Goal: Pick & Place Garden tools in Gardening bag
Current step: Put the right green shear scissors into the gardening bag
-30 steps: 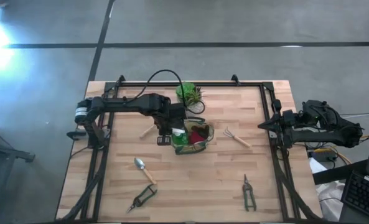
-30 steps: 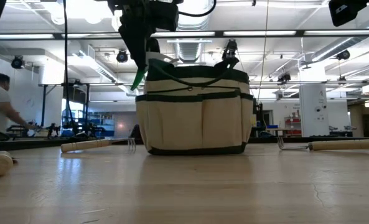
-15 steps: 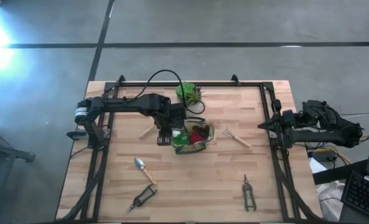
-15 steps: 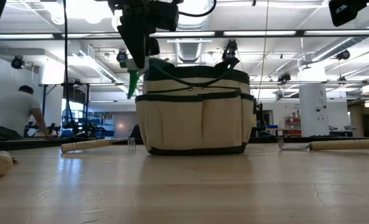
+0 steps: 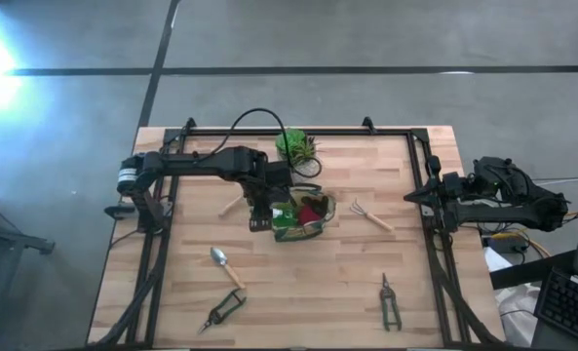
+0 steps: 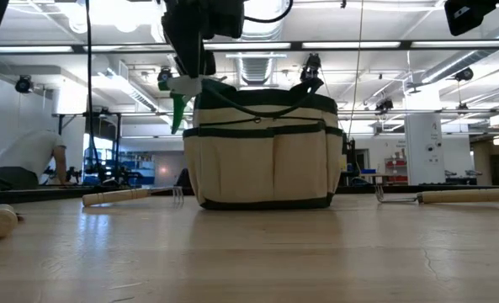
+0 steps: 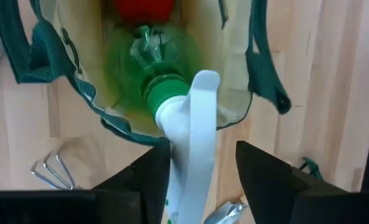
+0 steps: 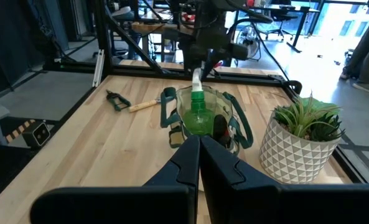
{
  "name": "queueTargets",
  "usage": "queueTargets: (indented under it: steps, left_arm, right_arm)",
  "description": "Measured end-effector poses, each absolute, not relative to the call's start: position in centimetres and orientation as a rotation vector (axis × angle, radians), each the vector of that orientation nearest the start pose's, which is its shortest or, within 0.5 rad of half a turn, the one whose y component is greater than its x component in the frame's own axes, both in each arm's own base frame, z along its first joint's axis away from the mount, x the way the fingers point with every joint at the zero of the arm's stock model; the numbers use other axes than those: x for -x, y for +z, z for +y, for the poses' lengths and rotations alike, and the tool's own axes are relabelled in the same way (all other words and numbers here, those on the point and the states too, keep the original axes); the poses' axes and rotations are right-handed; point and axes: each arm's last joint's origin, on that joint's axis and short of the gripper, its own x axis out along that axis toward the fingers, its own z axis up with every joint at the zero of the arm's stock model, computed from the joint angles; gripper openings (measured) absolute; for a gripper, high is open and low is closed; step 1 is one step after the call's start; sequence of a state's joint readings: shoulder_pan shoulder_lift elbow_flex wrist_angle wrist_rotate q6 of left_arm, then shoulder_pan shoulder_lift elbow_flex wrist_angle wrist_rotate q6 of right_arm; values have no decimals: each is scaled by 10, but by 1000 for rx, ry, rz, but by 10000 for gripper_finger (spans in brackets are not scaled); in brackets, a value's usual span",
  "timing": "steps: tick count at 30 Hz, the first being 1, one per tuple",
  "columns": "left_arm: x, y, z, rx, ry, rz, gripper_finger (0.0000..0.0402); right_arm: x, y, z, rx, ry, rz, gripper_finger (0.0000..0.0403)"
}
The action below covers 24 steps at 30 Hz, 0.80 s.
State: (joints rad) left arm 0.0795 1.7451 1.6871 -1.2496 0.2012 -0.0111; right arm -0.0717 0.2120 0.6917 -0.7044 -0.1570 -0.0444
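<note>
The tan gardening bag [image 5: 306,216] with green trim stands upright on the table's middle [image 6: 262,151]. A green-and-white spray bottle [image 7: 162,68] sits in it. Its green body is down inside and its white head [image 6: 182,84] leans out over the bag's left rim. A red item [image 7: 144,6] lies deeper in the bag. My left gripper [image 7: 203,155] hangs open above that rim [image 5: 259,222], one finger on each side of the white head. My right gripper [image 8: 200,149] waits shut at the table's right edge [image 5: 410,198]. My left gripper comes from above with its fingers astride the bottle's white spray head [image 7: 193,124]. One finger [image 7: 156,171] lies right beside the head; I cannot tell whether it touches. The other finger stands clearly apart. The bottle rests in the bag and leans on its rim.
A rake fork [image 5: 371,214] lies right of the bag and another wooden-handled fork [image 5: 232,205] left of it. A trowel [image 5: 226,265] and two pruners [image 5: 223,310] [image 5: 391,302] lie near the front. The potted plant [image 5: 296,148] stands behind the bag. A person moves in the room beyond.
My left gripper has opened and let go of the spray bottle. The bottle has dropped a little into the bag. Its white head has tipped outward over the bag's left rim.
</note>
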Motion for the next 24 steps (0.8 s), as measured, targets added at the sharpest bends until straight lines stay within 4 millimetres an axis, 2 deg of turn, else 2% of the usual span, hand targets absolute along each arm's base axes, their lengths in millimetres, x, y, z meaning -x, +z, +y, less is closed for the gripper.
queueTargets:
  steps: [5, 12, 19, 24]
  left_arm:
    - [-340, 331, 22, 200, -88, 1251, 197]
    - [-339, 366, 21, 165, -104, 1141, 195]
    - [-326, 406, 21, 114, -105, 1009, 195]
    - [-309, 425, 21, 72, -64, 946, 195]
  right_arm:
    - [-46, 304, 1, 19, 90, 222, 8]
    - [-46, 304, 1, 19, 90, 221, 8]
    - [-46, 304, 1, 19, 90, 222, 8]
    - [-46, 304, 1, 19, 90, 222, 8]
